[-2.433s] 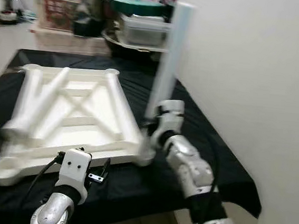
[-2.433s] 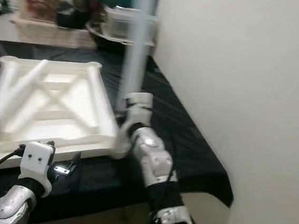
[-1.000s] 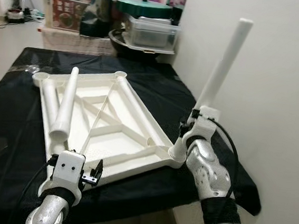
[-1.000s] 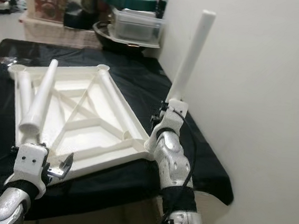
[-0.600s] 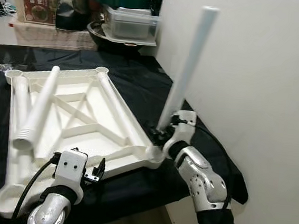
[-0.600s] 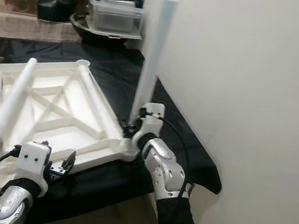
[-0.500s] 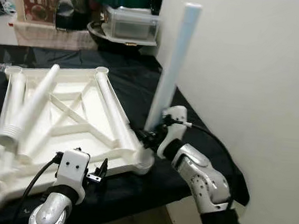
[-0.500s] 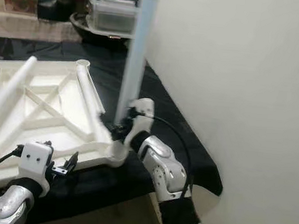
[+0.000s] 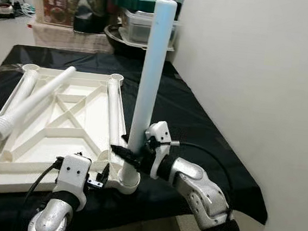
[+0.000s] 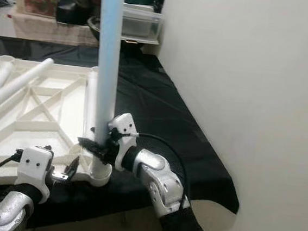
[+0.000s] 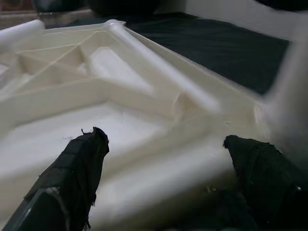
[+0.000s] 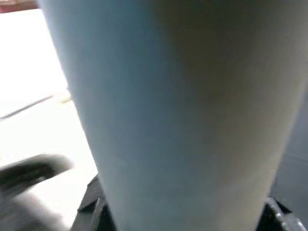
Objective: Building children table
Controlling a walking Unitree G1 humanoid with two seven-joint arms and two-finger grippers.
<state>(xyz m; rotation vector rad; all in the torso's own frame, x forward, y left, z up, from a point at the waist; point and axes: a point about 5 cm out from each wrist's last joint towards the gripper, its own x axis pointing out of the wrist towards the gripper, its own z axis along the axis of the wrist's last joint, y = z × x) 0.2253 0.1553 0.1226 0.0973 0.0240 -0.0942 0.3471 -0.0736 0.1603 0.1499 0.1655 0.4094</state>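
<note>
The white children's table top lies upside down on a black-clothed table. A pale table leg stands upright over the near right corner socket. My right gripper is shut on the leg just above that socket, and the leg looms close in the right wrist view. My left gripper is open at the table top's front edge, beside the same corner. Its black fingers stand apart before the white rim. Two loose legs lie across the table top's left side.
A white wall runs close along the right. Behind the table stand a clear lidded container, a green-lidded pot and an orange-topped box. The cloth's front edge drops off just before me.
The view has shifted only slightly. The leg in my right gripper went from leaning beside the corner to standing upright over the corner socket. My left gripper has stayed by the front edge.
</note>
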